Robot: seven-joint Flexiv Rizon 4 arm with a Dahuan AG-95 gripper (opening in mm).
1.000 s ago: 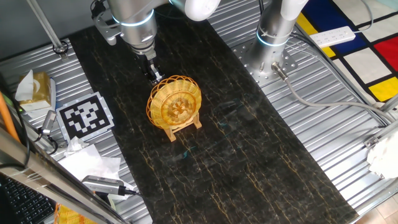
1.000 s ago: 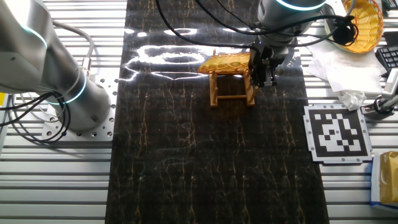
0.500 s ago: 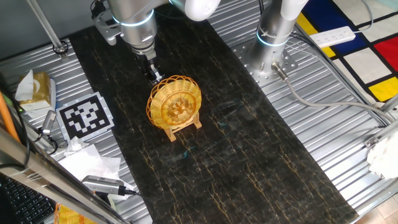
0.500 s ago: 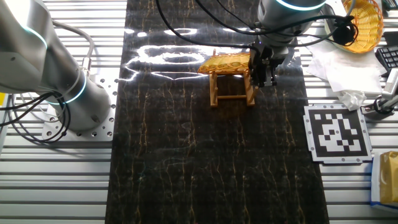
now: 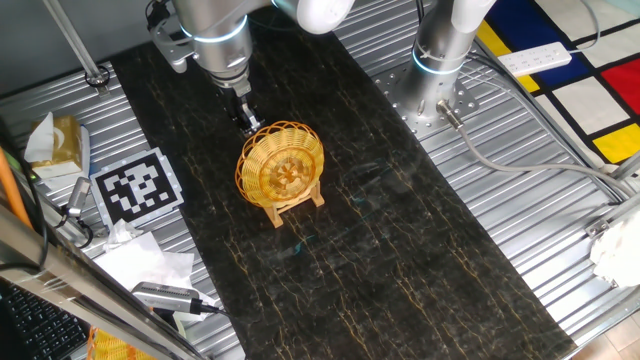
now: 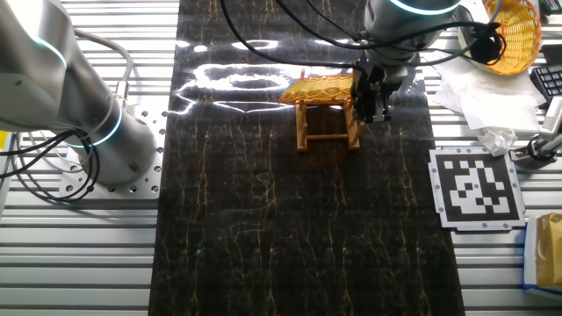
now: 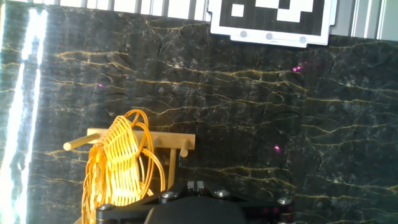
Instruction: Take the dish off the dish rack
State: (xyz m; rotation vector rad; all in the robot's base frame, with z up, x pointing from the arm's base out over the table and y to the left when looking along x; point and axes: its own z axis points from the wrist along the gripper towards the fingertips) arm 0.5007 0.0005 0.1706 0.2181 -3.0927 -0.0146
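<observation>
The golden-yellow wicker dish (image 5: 282, 166) stands on edge in the small light-wood dish rack (image 5: 296, 206) in the middle of the dark marble-patterned mat. The other fixed view shows the dish (image 6: 318, 89) edge-on over the rack (image 6: 327, 125). My gripper (image 5: 248, 122) hangs at the dish's upper far rim, on its marker-card side (image 6: 370, 104). In the hand view the dish (image 7: 123, 168) and a rack bar (image 7: 168, 139) lie left of my gripper (image 7: 194, 185). The two fingertips are pressed together with nothing between them.
A black-and-white marker card (image 5: 138, 186) lies left of the mat, also in the hand view (image 7: 270, 18). A second arm's base (image 5: 438, 70) stands at the back right. Tissues, a box (image 5: 57, 140) and a wicker basket (image 6: 516, 31) sit off the mat.
</observation>
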